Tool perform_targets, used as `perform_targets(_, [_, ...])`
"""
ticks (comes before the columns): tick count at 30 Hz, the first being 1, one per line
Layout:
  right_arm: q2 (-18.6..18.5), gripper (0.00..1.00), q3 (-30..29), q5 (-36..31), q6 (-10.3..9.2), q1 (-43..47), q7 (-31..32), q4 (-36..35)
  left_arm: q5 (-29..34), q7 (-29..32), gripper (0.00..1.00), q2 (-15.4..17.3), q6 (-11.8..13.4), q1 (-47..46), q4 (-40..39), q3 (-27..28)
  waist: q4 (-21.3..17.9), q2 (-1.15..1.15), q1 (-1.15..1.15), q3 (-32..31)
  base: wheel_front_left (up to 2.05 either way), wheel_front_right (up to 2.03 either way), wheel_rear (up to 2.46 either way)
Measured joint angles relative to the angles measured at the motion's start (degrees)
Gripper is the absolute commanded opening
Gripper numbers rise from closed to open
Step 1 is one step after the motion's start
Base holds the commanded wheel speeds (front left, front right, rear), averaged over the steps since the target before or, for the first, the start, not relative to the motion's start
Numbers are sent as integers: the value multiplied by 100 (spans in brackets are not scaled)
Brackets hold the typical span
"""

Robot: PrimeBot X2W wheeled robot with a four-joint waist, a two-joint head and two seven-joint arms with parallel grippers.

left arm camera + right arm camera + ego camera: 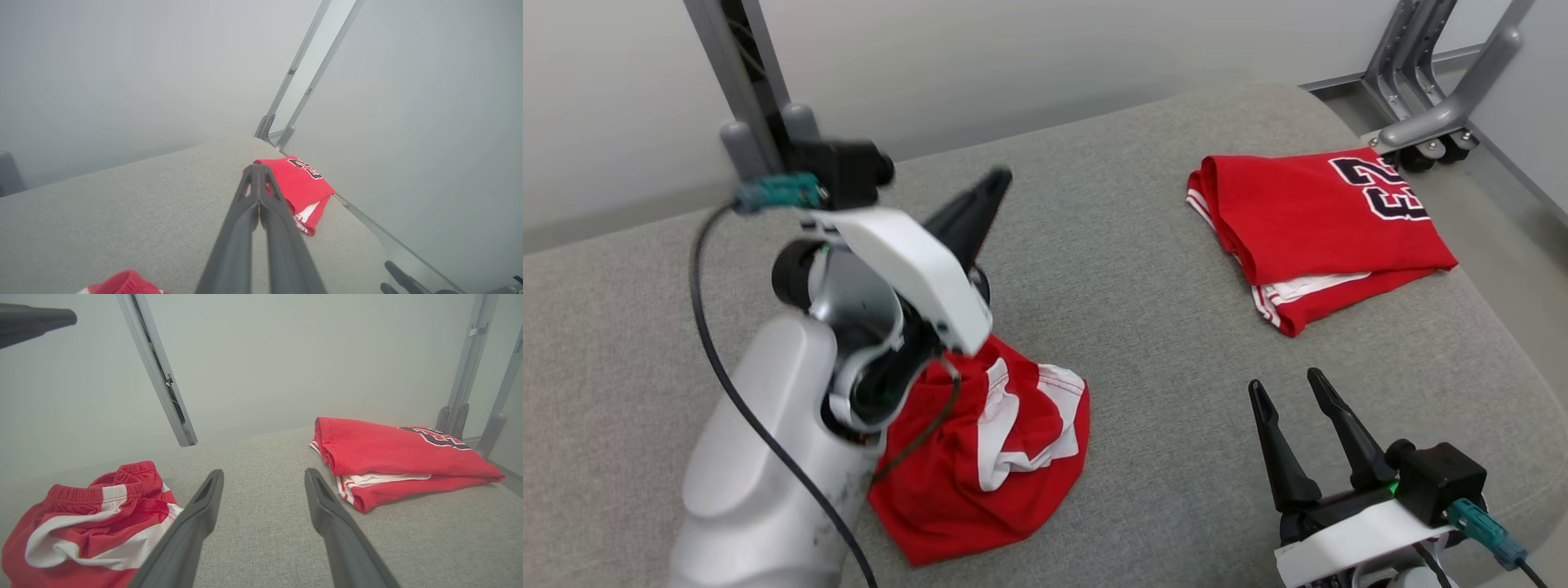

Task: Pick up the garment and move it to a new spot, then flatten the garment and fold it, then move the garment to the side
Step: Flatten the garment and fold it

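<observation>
Leftmost: left gripper [995, 184], raised over the grey cushion [1127, 278], fingers pressed together on nothing, with a grey post [737, 65] behind it. Centre-left: shorts [1005, 457], red with white trim, crumpled in a heap on the cushion below that arm's wrist, clear of both grippers' fingers. Right: jersey [1315, 220], red with dark numerals, folded flat near the far edge, well apart from the shorts; right gripper [1288, 384] near the front edge, fingers spread apart, empty, pointing toward the jersey.
</observation>
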Motion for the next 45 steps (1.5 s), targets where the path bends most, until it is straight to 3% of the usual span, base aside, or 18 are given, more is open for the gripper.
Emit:
perform_targets(7, [15,100,-38,10,0,120,0,41,-921,-487,0,-3,379,-960,367,19,-122,0,0,-217,0,0,0])
perform_targets(10, [24,100,-24,10,0,164,0,59,-826,-328,0,22,376,-1388,665,-218,-174,0,0,-300,0,0,0])
perform_targets(11, [27,100,-21,10,0,175,0,58,-732,-115,15,100,308,-1450,759,-396,-193,0,0,-319,0,0,0])
perform_targets(12, [31,100,-16,11,0,183,0,56,-606,48,50,197,191,-1451,825,-608,-214,0,0,-332,0,0,0])
perform_targets(13, [32,100,-21,12,0,186,0,49,-499,142,100,313,93,-1425,840,-759,-237,0,0,-339,0,0,0])
perform_targets(16, [38,100,-35,27,0,189,0,8,52,118,100,776,-80,-1168,740,-1198,-288,0,0,-310,0,0,0])
perform_targets(20, [44,100,-109,29,-1,211,1,-18,716,-1,100,1232,13,-404,654,-1718,-288,0,0,-184,0,0,0])
perform_targets(25, [41,100,-170,10,0,232,0,-46,1050,160,100,1340,191,256,504,-2220,-164,0,0,-13,0,0,0])
perform_targets(30, [23,100,-98,-29,0,75,0,-57,1480,530,100,1567,268,272,567,-2591,-30,0,0,199,0,0,0])
perform_targets(38, [-9,100,23,-27,0,-33,0,-41,1717,681,100,1477,361,72,737,-2794,53,0,0,472,0,0,0])
perform_targets(39, [-12,100,23,-24,0,-35,0,-40,1693,691,53,1459,333,72,730,-2809,49,0,0,482,0,0,0])
perform_targets(40, [-12,100,23,-15,0,-35,0,-40,1661,727,13,1450,302,73,710,-2829,40,0,0,488,0,0,0])
perform_targets(41, [-13,100,20,-8,0,-35,0,-38,1605,724,0,1424,265,75,662,-2830,32,0,0,488,0,0,0])
perform_targets(45, [-11,100,-1,19,0,-15,0,-10,871,510,0,1106,122,172,312,-2482,3,0,0,408,0,0,0])
